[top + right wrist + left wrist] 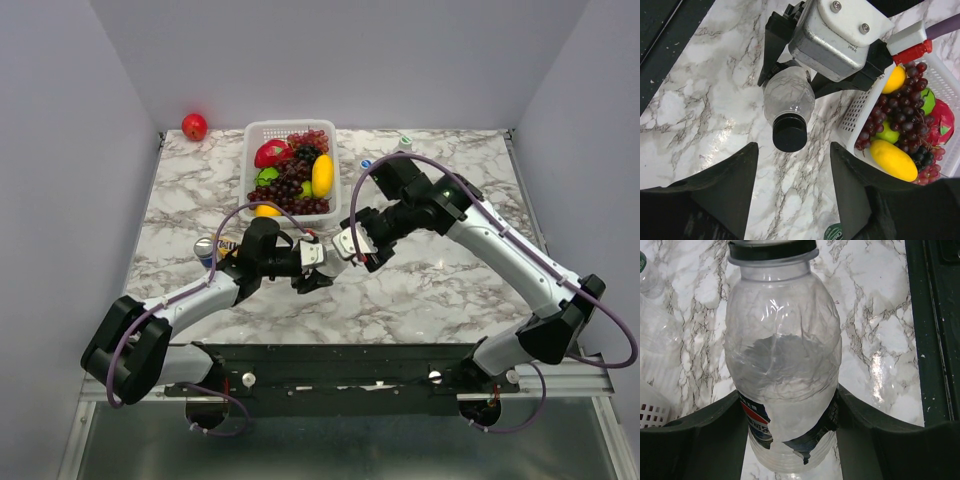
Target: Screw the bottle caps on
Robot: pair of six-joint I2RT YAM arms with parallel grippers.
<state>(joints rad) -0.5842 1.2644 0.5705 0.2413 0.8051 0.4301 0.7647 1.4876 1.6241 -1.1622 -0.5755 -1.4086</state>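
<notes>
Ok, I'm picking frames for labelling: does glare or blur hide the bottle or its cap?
Left wrist: glare on the marble beside the bottle, black cap cropped at the top edge. Right wrist: cap sharp, own fingers dark. Top external: even light, sharp.

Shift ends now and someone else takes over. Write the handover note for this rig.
Left gripper: shut on the clear bottle, around its body.
Right gripper: open, fingers either side of the black cap, not gripping it.
Black cap sits on the bottle's neck; how tight it is cannot be told.
Blue cap and white-green cap: far side, right of the fruit basket; whether they are on bottles is unclear.
Left to do: tighten black, then see to the other two.
</notes>
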